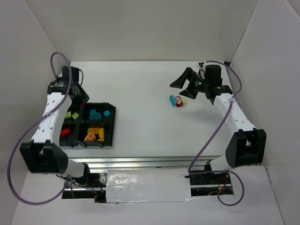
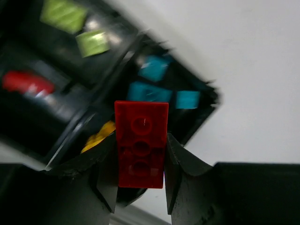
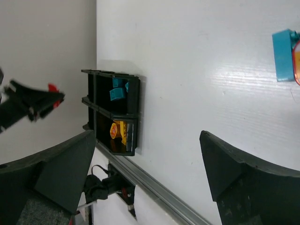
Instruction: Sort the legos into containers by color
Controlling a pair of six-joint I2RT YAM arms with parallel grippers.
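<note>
While your left gripper (image 2: 140, 143) pinches a flat red plastic brick (image 2: 141, 124) by its long sides, it hangs over the low black plastic four-compartment tray (image 1: 112, 131), where other small bricks (image 1: 93, 114) lie grouped by colour. Your right gripper (image 3: 147, 138) gapes wide, holding nothing, near a cluster of cyan, red and yellow bricks (image 1: 177, 101) on the white table (image 1: 140, 93), well apart from the tray.

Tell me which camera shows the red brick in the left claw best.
The left wrist view: the red brick sits centre frame, hollow underside visible, pinched in the left claw. The top view all but hides it beneath that claw; the right wrist view shows only a distant red speck.
</note>
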